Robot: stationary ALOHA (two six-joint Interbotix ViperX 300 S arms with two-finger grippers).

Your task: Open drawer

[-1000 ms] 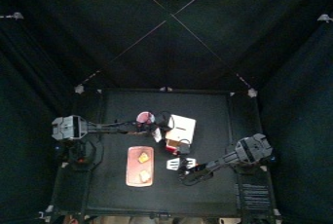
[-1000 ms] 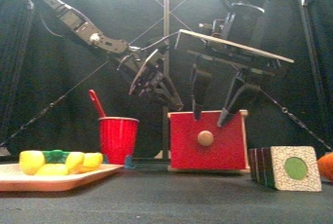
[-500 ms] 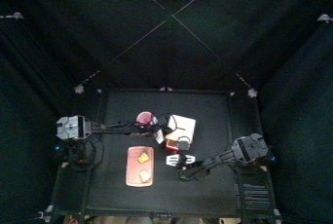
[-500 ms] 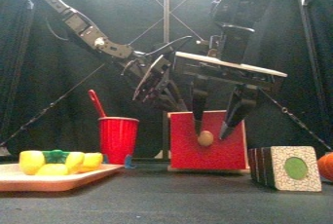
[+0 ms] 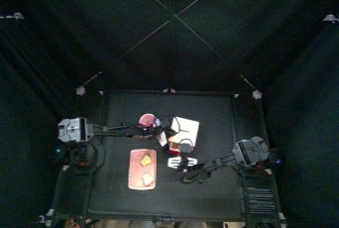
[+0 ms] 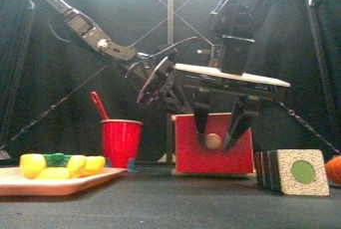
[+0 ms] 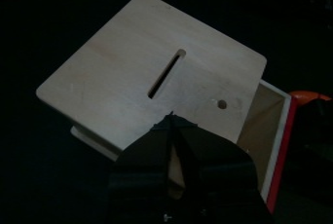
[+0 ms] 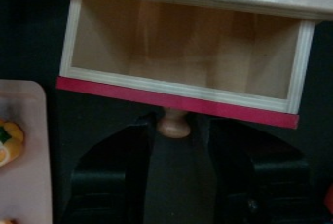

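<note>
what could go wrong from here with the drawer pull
1. The right gripper has its jaws wide on either side of the small knob without pinching it; a pull now could slip off.
2. The drawer is already partly out of the white box; pulling much further might bring it right out.
3. The left gripper rests on the box top; if it lifts or slides, the box may drag forward toward the right gripper.

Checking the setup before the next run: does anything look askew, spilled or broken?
Nothing stands out. The drawer is pulled partly out of its box, empty, with its knob between the open jaws of the right gripper. The cup stands upright, and food sits on its tray.
</note>
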